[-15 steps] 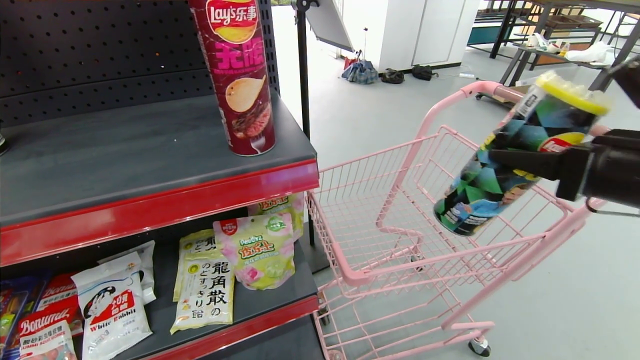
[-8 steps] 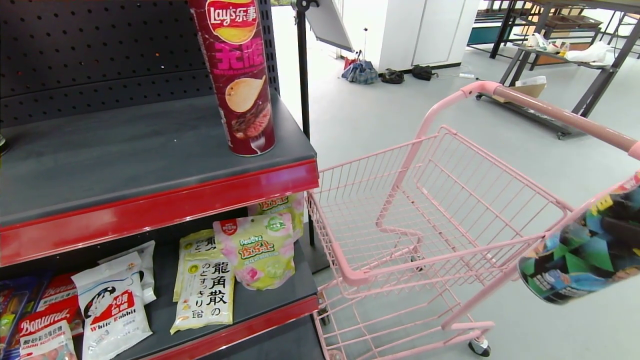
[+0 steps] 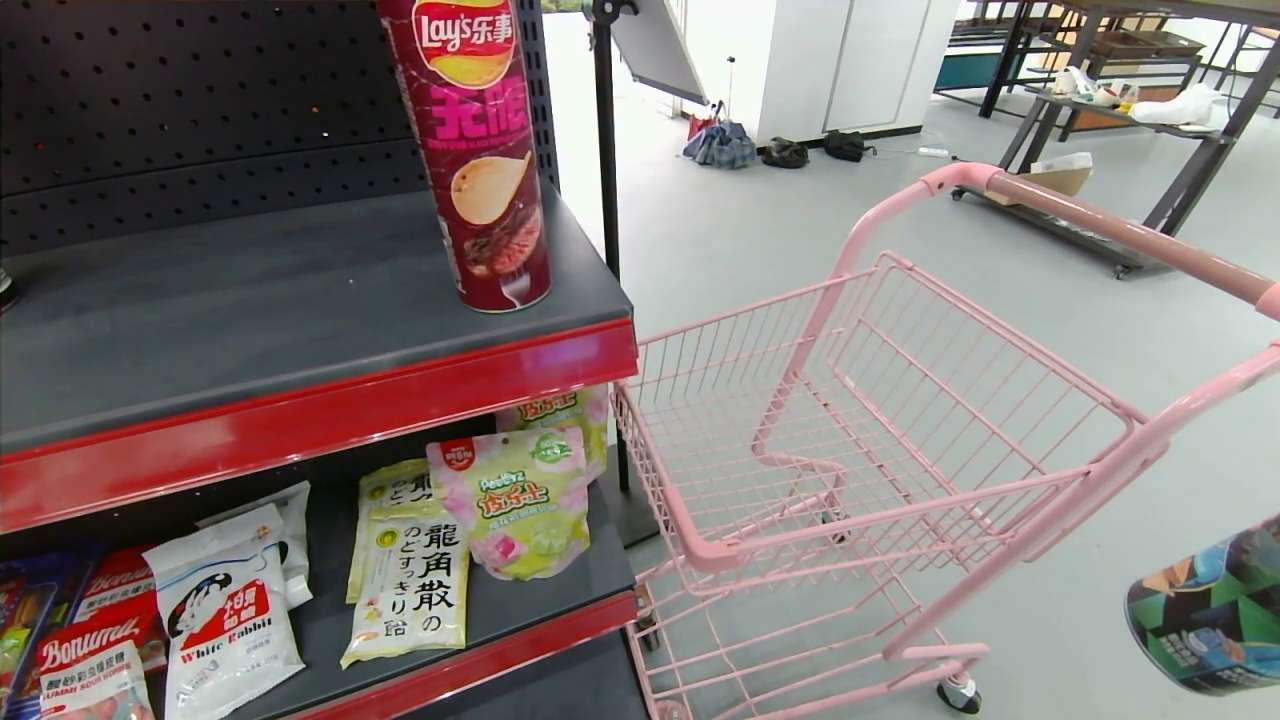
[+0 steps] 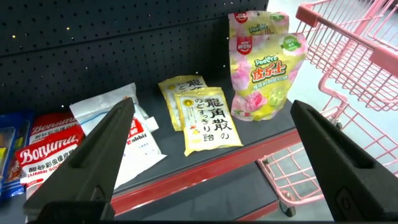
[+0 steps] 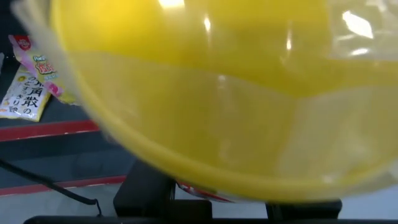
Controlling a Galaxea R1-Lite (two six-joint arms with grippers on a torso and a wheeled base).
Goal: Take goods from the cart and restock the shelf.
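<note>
A tube-shaped can with a green, blue and black pattern (image 3: 1210, 620) hangs at the head view's lower right edge, outside the pink cart (image 3: 1100, 480). Its yellow lid (image 5: 217, 93) sits close up in the right wrist view, and my right gripper (image 5: 227, 204) is shut on the can. The cart's wire basket (image 3: 860, 400) holds no goods that I can see. My left gripper (image 4: 211, 104) stands open in front of the lower shelf (image 4: 205, 168), with nothing between its fingers. A tall red chips tube (image 3: 480, 150) stands upright on the upper shelf board (image 3: 250, 300), near its right end.
Snack bags lie on the lower shelf: a pink-green pouch (image 3: 520, 500), yellow candy bags (image 3: 415, 575), a white bag (image 3: 225, 610) and red packs (image 3: 90, 640). The upper board has free room left of the red tube. A black pole (image 3: 605, 140) stands between shelf and cart.
The patterned can has gone down and to the right, from above the cart's basket to the lower right edge of the head view. The right arm has left that view.
</note>
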